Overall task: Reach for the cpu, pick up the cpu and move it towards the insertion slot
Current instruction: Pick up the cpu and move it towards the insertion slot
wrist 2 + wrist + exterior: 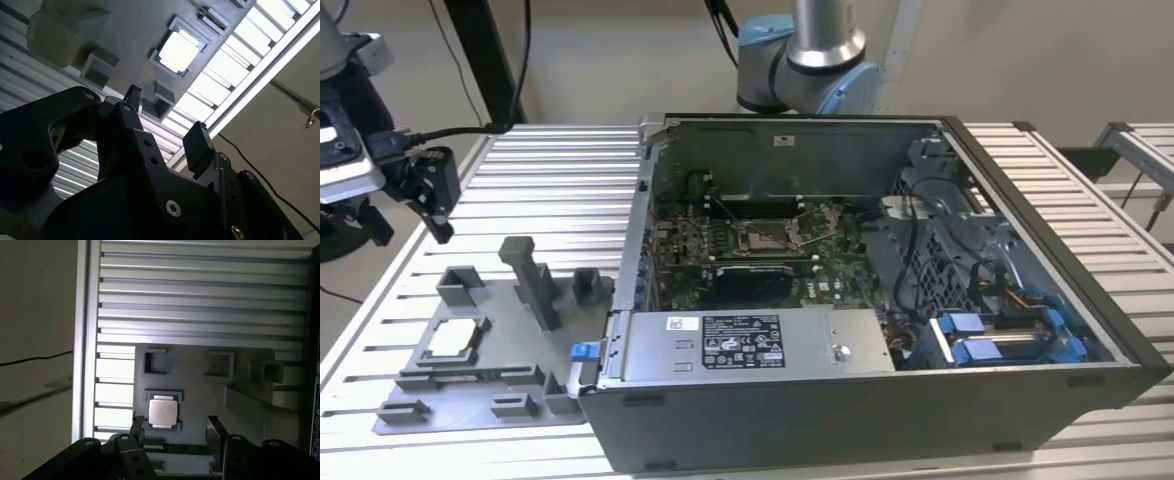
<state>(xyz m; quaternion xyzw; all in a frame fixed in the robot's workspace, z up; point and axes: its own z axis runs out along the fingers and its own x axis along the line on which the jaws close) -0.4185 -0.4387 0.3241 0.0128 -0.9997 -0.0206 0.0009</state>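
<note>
The cpu (454, 341) is a small silvery square chip lying flat in a recess of the grey plastic tray (494, 400), towards the exterior view's left. My gripper (414, 235) hangs open above the table, higher than the tray and apart from it. In both wrist views the two black fingers stand spread with nothing between them, and the cpu (162, 411) (179, 51) lies beyond the fingertips, untouched. The insertion slot (767, 237) is a silver-framed socket on the motherboard inside the open computer case (881, 400).
The tray carries upright grey posts (534, 285) and a thin green memory stick (470, 375). The case's walls rise around the motherboard; cables and blue drive brackets (987, 340) fill its right part. The slatted metal table (547, 180) has its edge (82, 340) close to the tray.
</note>
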